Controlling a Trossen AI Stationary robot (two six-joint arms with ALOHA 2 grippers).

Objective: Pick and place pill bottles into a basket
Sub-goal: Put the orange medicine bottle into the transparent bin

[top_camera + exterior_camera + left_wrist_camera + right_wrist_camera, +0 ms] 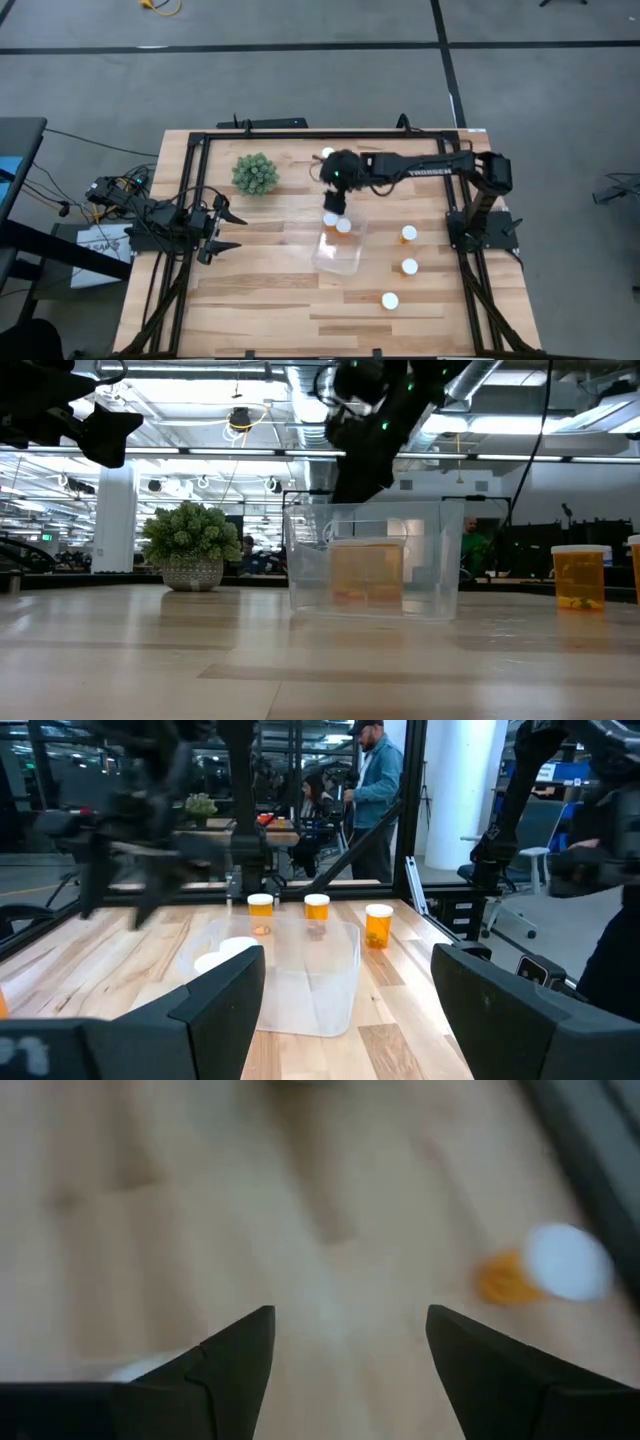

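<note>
Basket (338,250) sits mid-table, directly below and just in front of the right gripper (334,203). Two bottles are already inside at its far end: white caps (337,222) in the high view, orange bodies (365,575) through the clear wall in the low view.

Four bottles are still out. One (545,1270) lies just behind the right gripper near the back rail, toward the plant (255,173). Three (409,266) stand well off to its right, apart from each other.

Right gripper: fingers spread wide, nothing between them, held above the table over the basket's far edge. Left gripper (222,231): also open and empty, parked at the left edge, well apart from everything.

Risks, as I judge them:
- The basket is light and its walls are hard to see. A low sweep toward the next bottle could clip the rim and shove or tip it.
- The bottle near the back rail has little clearance. Fingers may hit the frame, or knock the bottle so it rolls.
- The wrist view is blurred, so alignment on that cap is uncertain. An off-centre close could squirt it sideways.
</note>
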